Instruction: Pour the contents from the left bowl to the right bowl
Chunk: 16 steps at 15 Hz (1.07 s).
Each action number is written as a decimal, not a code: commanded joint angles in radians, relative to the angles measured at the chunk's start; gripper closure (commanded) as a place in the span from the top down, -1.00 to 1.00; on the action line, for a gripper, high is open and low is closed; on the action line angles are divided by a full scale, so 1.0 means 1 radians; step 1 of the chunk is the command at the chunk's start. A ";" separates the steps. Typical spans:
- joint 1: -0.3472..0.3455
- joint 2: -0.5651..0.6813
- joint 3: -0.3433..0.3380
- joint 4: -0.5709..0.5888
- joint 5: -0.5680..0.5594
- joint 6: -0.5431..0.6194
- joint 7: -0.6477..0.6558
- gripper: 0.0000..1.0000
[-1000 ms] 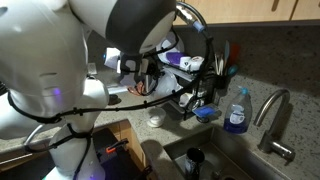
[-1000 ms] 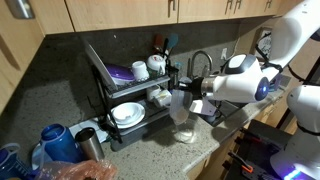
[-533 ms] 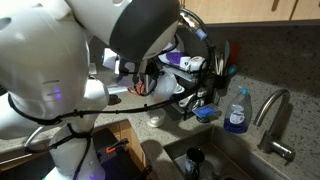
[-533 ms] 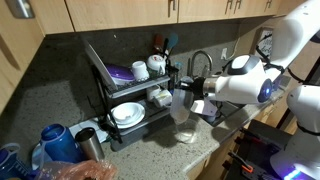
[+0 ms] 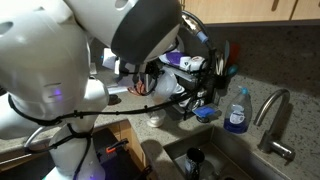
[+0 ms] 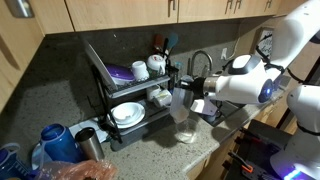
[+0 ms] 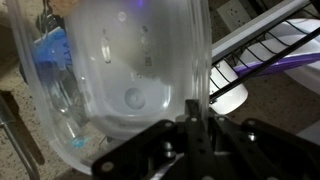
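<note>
We're watching the tip, and hardly anything has shifted over the last second. The claw (image 7: 197, 118) stays clenched on the rim of the glass-like bowl (image 7: 130, 70), low centre in the wrist view, with the bowl's see-through wall filling the frame above it. In an exterior view that glass-like bowl (image 6: 180, 103) hangs just right of centre, rolled up onto its side. It sits straight above the pale cream bowl (image 6: 184, 135), which stands on the worktop (image 6: 150, 158) beside the dish rack (image 6: 120, 95). From the opposite side we pick up the same pale cream bowl (image 5: 155, 121) below the arm, sitting where it was.

At most the arm has eased a touch towards the right edge of the frame, and the tilt looks the same as half a second back. So we read this as the dwell of the pour: the bowl is held over and the contents are given time to drop. Whether anything is left inside we can't say, as nothing shows clearly through the wall. If it's empty, what remains is to level the bowl and set it down.
</note>
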 commanded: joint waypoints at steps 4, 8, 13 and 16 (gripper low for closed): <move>0.005 -0.024 0.018 -0.005 -0.043 -0.039 0.000 -0.98; 0.004 -0.018 0.012 -0.005 -0.040 -0.024 0.000 -0.98; 0.000 -0.009 0.003 -0.001 -0.030 -0.007 0.000 -0.90; 0.000 -0.009 0.003 -0.001 -0.030 -0.007 0.000 -0.90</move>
